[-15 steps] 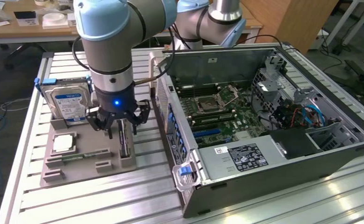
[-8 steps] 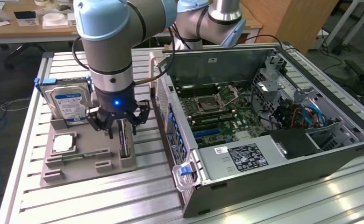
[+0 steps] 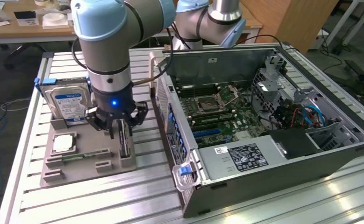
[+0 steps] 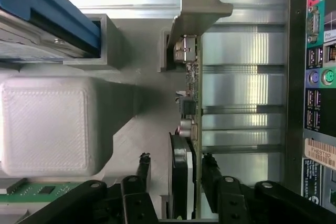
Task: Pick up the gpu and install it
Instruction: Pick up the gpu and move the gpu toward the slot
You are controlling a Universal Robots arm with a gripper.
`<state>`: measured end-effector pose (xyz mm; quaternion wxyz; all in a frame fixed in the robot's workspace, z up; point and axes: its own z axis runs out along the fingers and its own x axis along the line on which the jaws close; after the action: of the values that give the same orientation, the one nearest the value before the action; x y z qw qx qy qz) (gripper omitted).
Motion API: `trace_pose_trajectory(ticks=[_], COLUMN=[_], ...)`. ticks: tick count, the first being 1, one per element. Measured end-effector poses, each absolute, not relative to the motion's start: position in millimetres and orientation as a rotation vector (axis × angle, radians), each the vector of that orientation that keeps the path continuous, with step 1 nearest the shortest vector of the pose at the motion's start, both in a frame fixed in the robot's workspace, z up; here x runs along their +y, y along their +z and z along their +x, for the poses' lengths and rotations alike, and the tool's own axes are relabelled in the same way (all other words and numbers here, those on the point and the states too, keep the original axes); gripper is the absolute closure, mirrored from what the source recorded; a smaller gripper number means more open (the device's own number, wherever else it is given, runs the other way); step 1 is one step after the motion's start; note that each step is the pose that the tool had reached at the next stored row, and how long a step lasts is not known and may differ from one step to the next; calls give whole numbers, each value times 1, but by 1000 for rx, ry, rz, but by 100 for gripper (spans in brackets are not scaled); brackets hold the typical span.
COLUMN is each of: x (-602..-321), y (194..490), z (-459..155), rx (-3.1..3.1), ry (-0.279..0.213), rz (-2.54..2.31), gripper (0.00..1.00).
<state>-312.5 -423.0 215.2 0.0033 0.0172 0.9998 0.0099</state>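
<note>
Gripper (image 3: 122,128) jaws apart, straddling the gpu (image 3: 124,144), which stands on edge in the grey holder (image 3: 75,170) on the surface (image 3: 107,205) beside the open case (image 3: 263,154); risk: one finger looks nearer, so closing could tilt or jam the card.
</note>
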Motion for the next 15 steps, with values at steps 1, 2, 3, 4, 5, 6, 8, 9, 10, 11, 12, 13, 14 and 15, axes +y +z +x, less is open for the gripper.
trace_pose_trajectory(ticks=[1,2,3,4,5,6,8,9,10,11,12,13,14,15], x=[-422,-420,-419,-418,-417,-416,-416,-416,-416,-416,-416,-416,-416,-416], y=[215,215,214,214,213,213,213,213,213,213,213,213,213,213], z=[-312,-312,-312,-312,-312,-312,-312,-312,-312,-312,-312,-312,-312,-312], rx=[3135,3135,3134,3134,3134,3134,3134,3134,3134,3134,3134,3134,3134,3134], ry=[31,30,31,31,30,30,30,30,30,30,30,30,30,30], rz=[59,64,69,73,76,78,78,78,79,79,79,79,79,79], gripper=[52,52,52,52,52,52,53,53,60,60,60,60,62,62])
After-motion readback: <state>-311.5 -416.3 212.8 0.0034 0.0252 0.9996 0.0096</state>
